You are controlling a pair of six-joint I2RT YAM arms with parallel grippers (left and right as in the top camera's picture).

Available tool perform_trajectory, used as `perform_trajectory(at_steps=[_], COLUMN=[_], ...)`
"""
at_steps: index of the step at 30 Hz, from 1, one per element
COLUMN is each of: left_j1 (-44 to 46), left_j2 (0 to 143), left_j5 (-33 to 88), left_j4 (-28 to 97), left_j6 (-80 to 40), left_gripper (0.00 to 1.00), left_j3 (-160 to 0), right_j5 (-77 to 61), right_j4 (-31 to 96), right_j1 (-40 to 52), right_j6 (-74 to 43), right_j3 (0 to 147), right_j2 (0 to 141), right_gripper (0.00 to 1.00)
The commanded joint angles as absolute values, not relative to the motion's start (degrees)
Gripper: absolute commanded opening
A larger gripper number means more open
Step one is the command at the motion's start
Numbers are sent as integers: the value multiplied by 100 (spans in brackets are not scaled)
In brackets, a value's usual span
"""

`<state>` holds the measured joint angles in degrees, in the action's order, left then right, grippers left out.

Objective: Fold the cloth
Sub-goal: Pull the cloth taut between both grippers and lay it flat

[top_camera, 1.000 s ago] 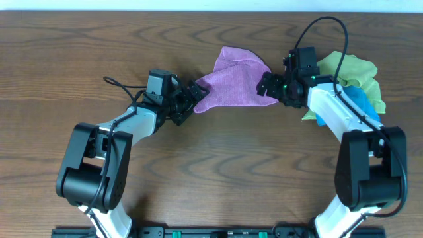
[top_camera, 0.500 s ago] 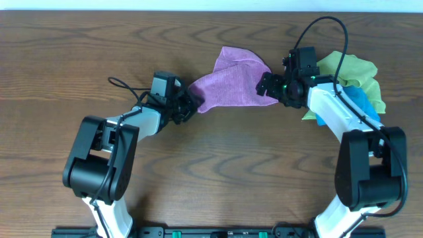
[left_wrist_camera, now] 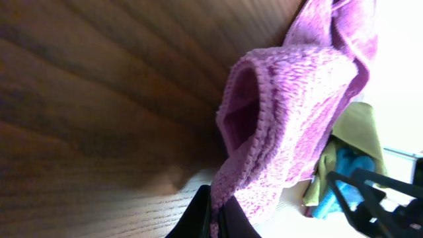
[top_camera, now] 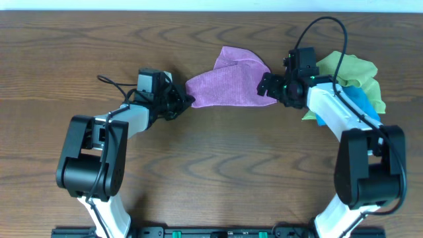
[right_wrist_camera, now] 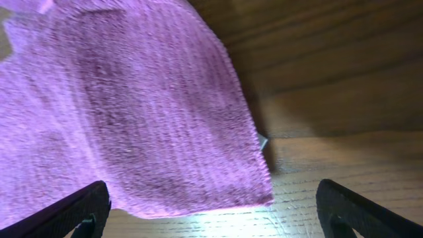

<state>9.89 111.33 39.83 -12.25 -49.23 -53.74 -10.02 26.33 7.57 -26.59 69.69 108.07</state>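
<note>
The lilac cloth (top_camera: pixel 228 82) lies crumpled on the wooden table at the back middle, one flap folded over its top. My left gripper (top_camera: pixel 187 100) is shut on its left corner, and the left wrist view shows the cloth (left_wrist_camera: pixel 291 119) pinched between the dark fingertips of that gripper (left_wrist_camera: pixel 217 215). My right gripper (top_camera: pixel 264 86) stands open at the cloth's right edge. In the right wrist view the cloth (right_wrist_camera: pixel 132 106) fills the upper left. Its lower hem and corner lie just ahead of the right gripper (right_wrist_camera: pixel 215 211), whose fingers (right_wrist_camera: pixel 79 211) stand wide apart.
A yellow-green cloth (top_camera: pixel 350 69) and a bright blue cloth (top_camera: pixel 360 102) lie bunched at the back right, partly under my right arm. Bare wooden table (top_camera: pixel 225 172) stretches in front of the lilac cloth. A black cable arches above the right arm.
My left gripper closed on the cloth's left corner. The right arm has stayed where it was.
</note>
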Motion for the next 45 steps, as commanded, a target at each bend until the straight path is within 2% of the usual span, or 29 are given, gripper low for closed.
perform_trajectory(at_steps=[1,9,18,20,21,22,24,30,36,45], left_j1=[871,821,707,650,624,602,585,534,252,215], left_j2=[11172,11172,11172,11172,11172,11172,11170,10888,10545,10551], left_j5=[4211,4311,4473,4525,4571,4619,4709,4956,4947,4318], left_j4=[-1227,-1225,-1227,-1227,-1229,-1229,-1232,-1249,-867,-725], left_j6=[-4770,-4665,-4578,-4576,-4576,-4569,-4539,-4536,-4543,-4536], left_gripper=[6,6,6,6,6,6,6,6,6,6], left_j3=[-5529,-5529,-5531,-5531,-5531,-5531,-5531,-5774,-6912,-7894], right_j5=[-926,-978,-1271,-1271,-1271,-1271,-1319,-1951,-1953,-1817], right_j4=[2624,2510,2324,2314,2316,2314,2314,2008,1184,423], right_j1=[716,720,827,897,928,952,963,982,982,972], right_j6=[-2694,-2838,-2869,-2869,-2867,-2864,-2862,-2755,-2757,-2764], right_j3=[6952,6952,6952,6952,6952,6954,6956,6973,6976,7192], right_j2=[11107,11441,11504,11509,11509,11509,11496,10908,9769,9675], right_gripper=[99,93,70,57,47,34,2,1,1,1])
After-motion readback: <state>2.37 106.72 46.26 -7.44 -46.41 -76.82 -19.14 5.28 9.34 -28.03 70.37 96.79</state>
